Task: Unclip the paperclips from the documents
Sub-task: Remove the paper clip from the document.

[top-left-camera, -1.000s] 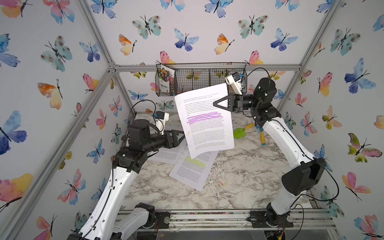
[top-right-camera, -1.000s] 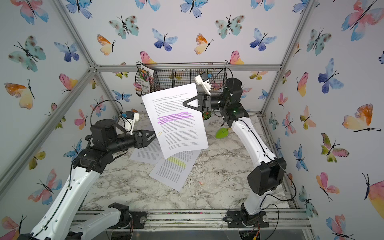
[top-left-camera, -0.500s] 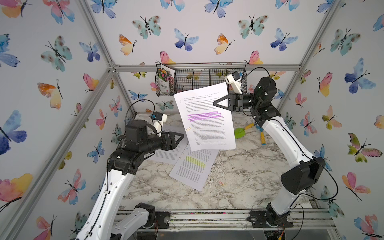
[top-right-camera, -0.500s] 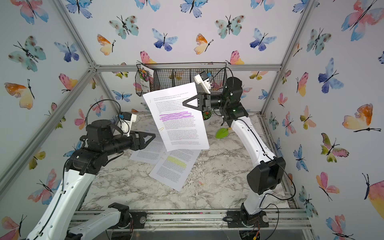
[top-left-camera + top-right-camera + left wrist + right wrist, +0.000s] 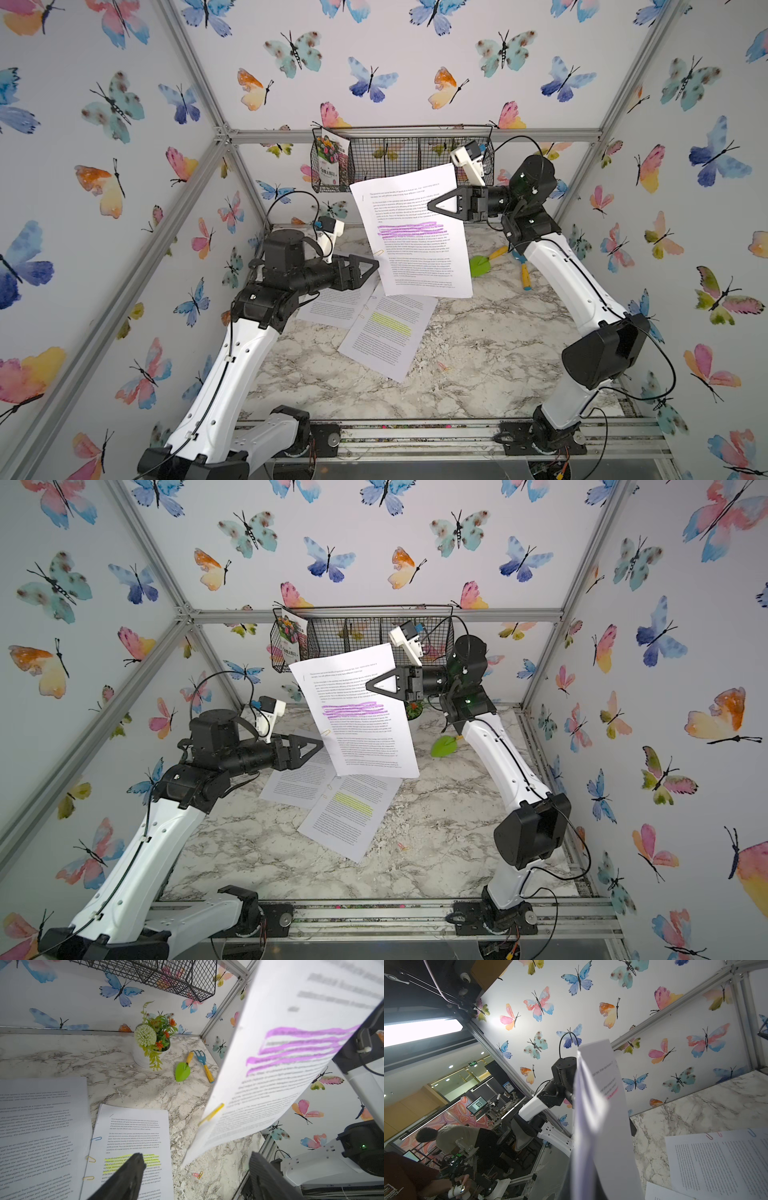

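Hanging sheet: the purple-highlighted document (image 5: pixel 415 249) hangs in the air above the table (image 5: pixel 478 353). Its bottom edge is now nearly level, where a second ago its lower corner on the left arm's side drooped.
Right gripper (image 5: pixel 430 205): pressed together on the sheet's edge nearest the right arm, as before.
Left gripper (image 5: pixel 196 1157): fingers (image 5: pixel 133 1169) are spread apart, wider than a second ago, pinching nothing. The wrist sits about as high as it did.
Yellow paperclip (image 5: pixel 212 1114): on the hanging sheet's edge facing the left arm, poking out past it, just beyond the left fingertips.
Yellow-highlighted document (image 5: pixel 382 336): flat on the table, unmoved, with three paperclips (image 5: pixel 90 1159) along one edge.
Plain document (image 5: pixel 332 303): flat just beside it, unmoved.
Loose clips (image 5: pixel 198 1174): a pink and yellow pair on the bare marble.
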`<act>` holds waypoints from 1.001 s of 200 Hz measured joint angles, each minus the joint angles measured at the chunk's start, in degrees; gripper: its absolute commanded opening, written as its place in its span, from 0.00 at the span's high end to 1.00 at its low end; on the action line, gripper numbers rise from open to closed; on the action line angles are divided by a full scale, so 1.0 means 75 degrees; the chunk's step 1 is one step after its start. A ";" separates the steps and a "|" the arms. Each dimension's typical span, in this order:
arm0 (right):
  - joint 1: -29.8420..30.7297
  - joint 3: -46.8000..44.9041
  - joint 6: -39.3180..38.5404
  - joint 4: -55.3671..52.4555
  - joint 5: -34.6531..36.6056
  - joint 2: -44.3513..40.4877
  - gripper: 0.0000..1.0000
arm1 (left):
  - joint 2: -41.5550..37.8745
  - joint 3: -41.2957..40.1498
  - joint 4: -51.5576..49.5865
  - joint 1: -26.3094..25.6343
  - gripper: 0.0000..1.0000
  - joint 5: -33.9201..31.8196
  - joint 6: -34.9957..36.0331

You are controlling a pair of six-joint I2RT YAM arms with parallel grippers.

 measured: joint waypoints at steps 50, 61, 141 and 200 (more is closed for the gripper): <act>0.0000 -0.0108 0.0478 0.0548 -0.0052 0.0000 0.99 | 0.0510 0.0102 0.0892 -0.0023 0.18 0.0498 -0.0530; 0.0000 -0.0108 0.0542 0.0647 -0.0058 0.0000 0.99 | 0.0510 0.0099 0.1125 -0.0023 0.19 0.0632 -0.0653; 0.0003 -0.0108 0.1373 0.1670 -0.0114 0.0207 0.99 | 0.0717 -0.0160 0.2122 -0.0425 0.29 0.1268 -0.1489; 0.0000 -0.0117 0.1513 0.1886 -0.0119 0.0251 0.99 | 0.0819 -0.0087 0.2200 -0.0425 0.63 0.1279 -0.1562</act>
